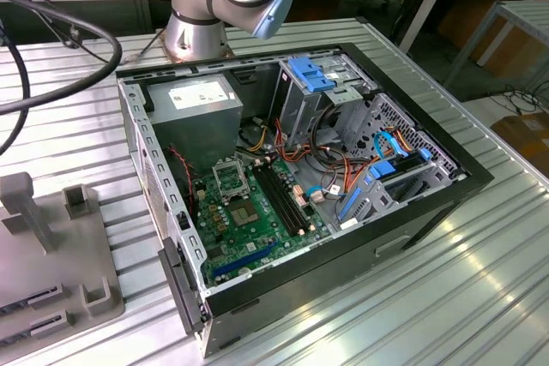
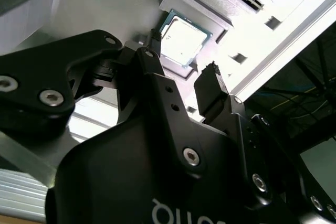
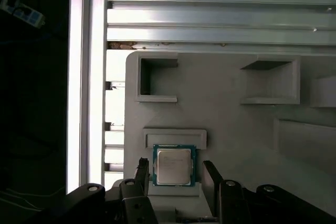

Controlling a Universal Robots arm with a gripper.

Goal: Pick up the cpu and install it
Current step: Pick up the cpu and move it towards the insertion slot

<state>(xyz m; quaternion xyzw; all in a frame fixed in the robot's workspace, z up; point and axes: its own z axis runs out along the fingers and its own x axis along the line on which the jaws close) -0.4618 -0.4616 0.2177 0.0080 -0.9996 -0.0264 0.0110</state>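
I judge the cpu (image 3: 174, 165) to be light, thin and stiff but delicate; I would take it only by two opposite edges of its rim, since the smooth metal top looks slippery and gives nothing to hold. It is a small flat square with a dull pale-grey lid inside a narrow blue-green border; it lies flat in a shallow recess of the grey holder (image 3: 220, 108) on the table (image 3: 210, 19). My gripper (image 3: 175, 176) hangs just over it, fingers part open on either side of the chip, holding nothing.
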